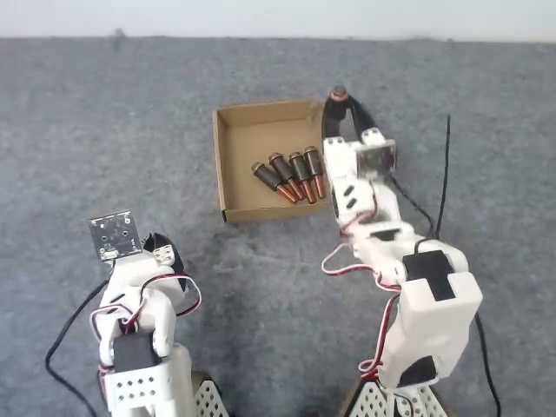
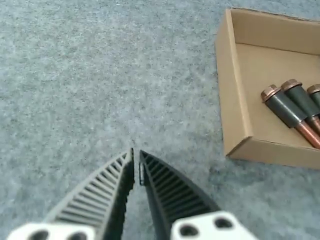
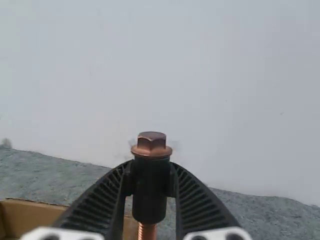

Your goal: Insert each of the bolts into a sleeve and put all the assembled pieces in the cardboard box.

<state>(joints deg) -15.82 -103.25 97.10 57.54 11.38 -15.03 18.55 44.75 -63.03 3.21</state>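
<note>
The left end effector (image 2: 136, 152) is clenched on nothing, low over the grey table (image 1: 104, 122), at 8 o'clock from the cardboard box (image 1: 219, 165). Four sleeved bolts (image 1: 289, 178) lie side by side inside the box. At its 2 o'clock corner, the right end effector (image 3: 150, 167) grips a fifth sleeved bolt (image 3: 151, 187), head past the fingertips.

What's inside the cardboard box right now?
Four assembled pieces lie side by side on the cardboard box floor, toward its right side. The right gripper, shut on a fifth piece, covers the box's far right corner, so that spot is hidden.
</note>
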